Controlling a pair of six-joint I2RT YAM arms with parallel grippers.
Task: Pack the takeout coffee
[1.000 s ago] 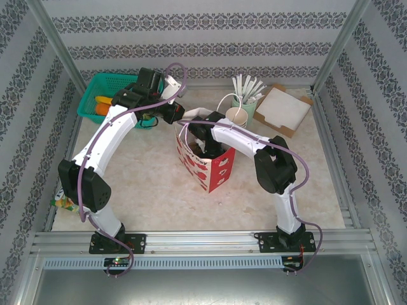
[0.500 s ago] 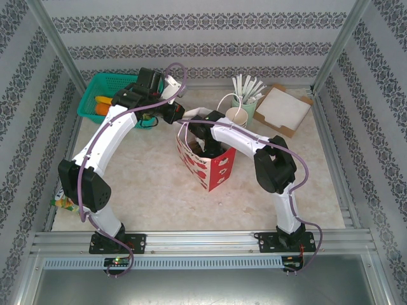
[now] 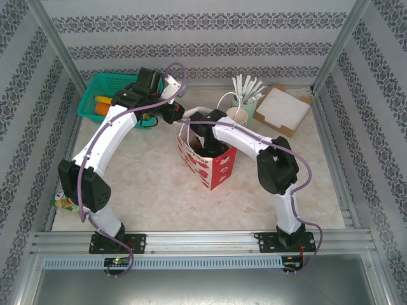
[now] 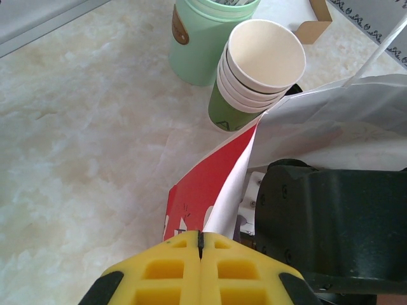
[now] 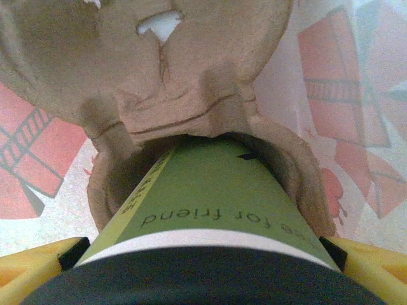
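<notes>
Bag (image 3: 213, 168) shifted; cup (image 5: 210, 190) nests in moulded pulp (image 5: 159, 76).

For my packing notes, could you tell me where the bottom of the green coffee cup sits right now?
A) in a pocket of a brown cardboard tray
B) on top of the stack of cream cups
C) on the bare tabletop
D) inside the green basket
A: the right wrist view shows the coffee cup with its base down in a round pocket of the cardboard tray, with the red-printed walls of the bag around it.

Patterned wallpaper walls (image 3: 203, 38) w/ metal posts (image 3: 58, 47) around beige marble tabletop (image 3: 152, 190).
</notes>
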